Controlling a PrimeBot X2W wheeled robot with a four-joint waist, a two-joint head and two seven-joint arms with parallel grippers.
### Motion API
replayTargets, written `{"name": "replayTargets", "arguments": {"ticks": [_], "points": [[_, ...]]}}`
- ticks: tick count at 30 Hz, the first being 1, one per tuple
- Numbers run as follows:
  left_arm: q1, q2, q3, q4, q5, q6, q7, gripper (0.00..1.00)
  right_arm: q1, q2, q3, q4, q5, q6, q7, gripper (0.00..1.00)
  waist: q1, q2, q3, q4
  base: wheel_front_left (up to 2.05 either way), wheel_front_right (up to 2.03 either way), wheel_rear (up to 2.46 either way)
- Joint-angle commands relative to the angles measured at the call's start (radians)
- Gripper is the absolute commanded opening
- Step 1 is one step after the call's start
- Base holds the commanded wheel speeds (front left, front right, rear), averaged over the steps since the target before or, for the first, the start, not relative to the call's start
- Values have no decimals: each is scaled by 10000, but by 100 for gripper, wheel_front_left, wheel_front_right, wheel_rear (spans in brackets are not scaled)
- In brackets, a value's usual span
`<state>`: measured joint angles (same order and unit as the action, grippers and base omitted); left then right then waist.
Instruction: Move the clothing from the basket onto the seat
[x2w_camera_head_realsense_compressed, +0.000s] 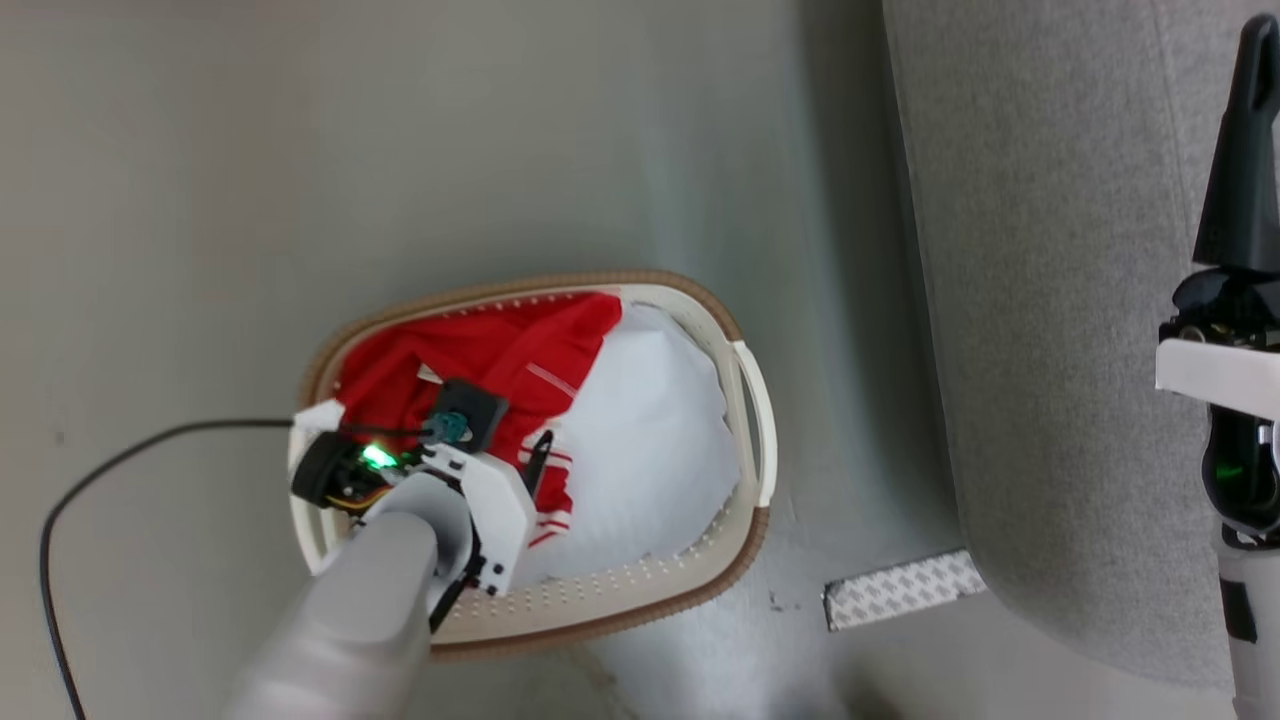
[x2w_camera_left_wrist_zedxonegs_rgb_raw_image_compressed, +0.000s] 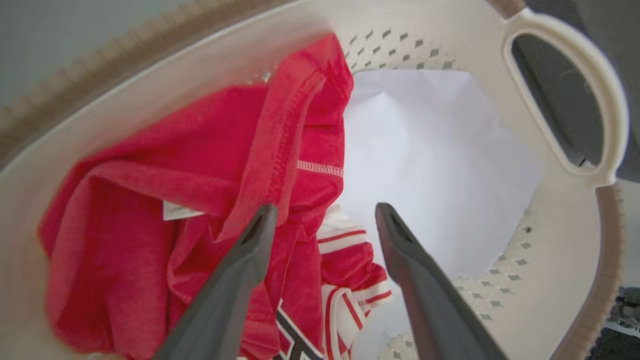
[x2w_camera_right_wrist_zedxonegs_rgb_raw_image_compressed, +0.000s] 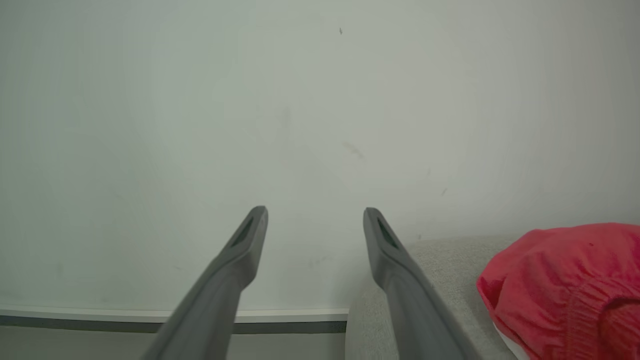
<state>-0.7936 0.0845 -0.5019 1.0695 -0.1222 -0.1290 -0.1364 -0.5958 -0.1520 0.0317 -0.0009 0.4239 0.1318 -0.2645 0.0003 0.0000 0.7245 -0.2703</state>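
In the lower centre of the head view, the basket (x2w_camera_head_realsense_compressed: 620, 590) sits on the pale floor (x2w_camera_head_realsense_compressed: 300, 150), near the seat (x2w_camera_head_realsense_compressed: 1050, 300), which runs down the right side of the frame. The clothing (x2w_camera_head_realsense_compressed: 500, 350) lies bunched in the basket's left half, with a plain white cloth (x2w_camera_head_realsense_compressed: 650, 440) beside it in the right half. Your left gripper (x2w_camera_left_wrist_zedxonegs_rgb_raw_image_compressed: 325, 210) is down inside the basket, over the red fabric. In the left wrist view its fingers (x2w_camera_left_wrist_zedxonegs_rgb_raw_image_compressed: 235, 280) are spread wide with nothing clamped between them. The jersey's striped trim (x2w_camera_left_wrist_zedxonegs_rgb_raw_image_compressed: 350, 240) shows in the gap, and the left-hand tip overlaps a red fold; you cannot tell whether it touches. Your right gripper (x2w_camera_right_wrist_zedxonegs_rgb_raw_image_compressed: 315, 211) stands at the right edge of the head view, over the seat. Its fingers are parted and empty, pointing at a bare wall (x2w_camera_right_wrist_zedxonegs_rgb_raw_image_compressed: 300, 100). At the lower right of the right wrist view, a red garment (x2w_camera_right_wrist_zedxonegs_rgb_raw_image_compressed: 565, 280) lies on the seat. A black cable (x2w_camera_head_realsense_compressed: 110, 460) curves across the floor at the head view's lower left.
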Motion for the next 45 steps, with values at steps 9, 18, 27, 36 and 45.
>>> {"name": "replayTargets", "arguments": {"ticks": [9, 18, 27, 36, 45], "points": [[-993, 440, -1046, 1589, -28, -9, 760, 100, -435, 268, 20, -231, 37, -24, 3, 100, -3, 0, 1181, -662, 0, 0, 0], [-1410, 881, -1895, 2059, -64, -8, 1912, 100, -449, 526, 99, -183, 143, -22, 3, 100, -3, 0, 1744, -1041, 0, 0, 0], [-1554, 1046, -2714, 2151, -348, -12, 2833, 92, -582, 678, 130, -172, 166, -24, 3, 100, -3, 0, 2096, -1242, 0, 0, 0], [-1456, 952, -2992, 2105, -1103, -12, 2354, 0, -600, 728, 78, 9, 67, -22, 4, 100, -3, 0, 1762, -1203, 0, 0, 0], [-988, 661, -3497, 1899, -1876, -10, 1677, 0, -242, 603, -198, 128, 103, -24, 3, 100, -3, 0, 478, -888, 0, 0, 0]]}}
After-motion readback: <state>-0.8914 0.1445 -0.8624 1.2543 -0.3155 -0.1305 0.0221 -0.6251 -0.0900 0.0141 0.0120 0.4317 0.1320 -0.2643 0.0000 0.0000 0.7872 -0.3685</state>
